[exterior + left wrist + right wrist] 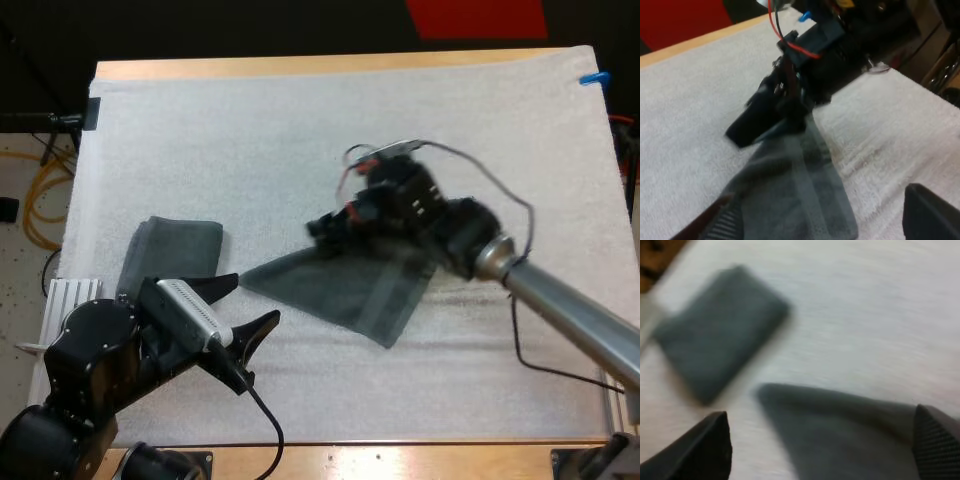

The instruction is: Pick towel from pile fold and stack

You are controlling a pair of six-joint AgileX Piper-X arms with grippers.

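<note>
Towel (350, 290) lay spread; your left gripper (257, 299), open, sat by its nine o'clock corner, right gripper (320, 228) open at twelve. Corners wanted square pinches.

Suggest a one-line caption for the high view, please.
Right claw at the spread towel; left claw open at its corner, beside the folded towel.

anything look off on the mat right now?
The loose towel lies askew mid-mat, one corner drawn to a point toward the left gripper, edges not squared. The folded towel beside it looks tidy. A faint dark smudge marks the mat by the loose towel's edge.
</note>
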